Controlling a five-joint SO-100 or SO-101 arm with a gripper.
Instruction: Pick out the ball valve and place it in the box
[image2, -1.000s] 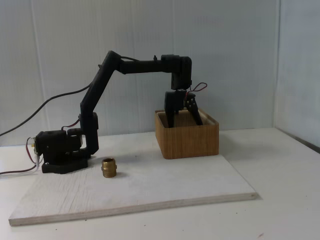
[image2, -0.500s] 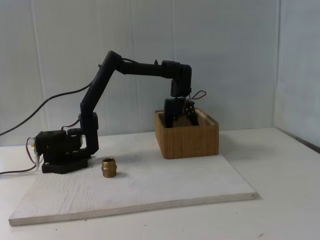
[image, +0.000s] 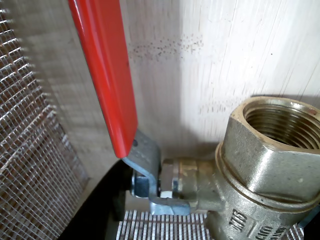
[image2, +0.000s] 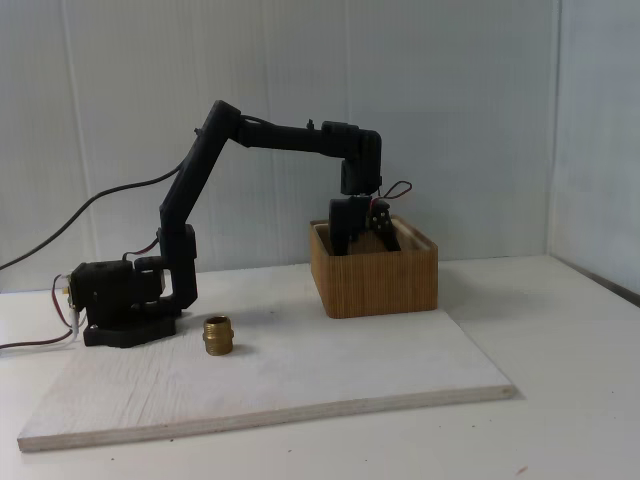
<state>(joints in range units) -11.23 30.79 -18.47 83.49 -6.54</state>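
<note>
Ball valve (image: 260, 165) is down inside the box (image2: 375, 275), claw (image2: 362, 240) lowered in with it, grip unclear — release and retract remain, I'd say.

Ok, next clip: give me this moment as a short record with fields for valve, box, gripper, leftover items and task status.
valve: ball valve, brass body with red lever, close against pale wood in the wrist view
box: wooden box on the white board
gripper: gripper lowered into the box, fingertips hidden by its wall
leftover items: brass nipple on the board beside the arm's base
task status: valve appears inside the box; release cannot be told
</note>
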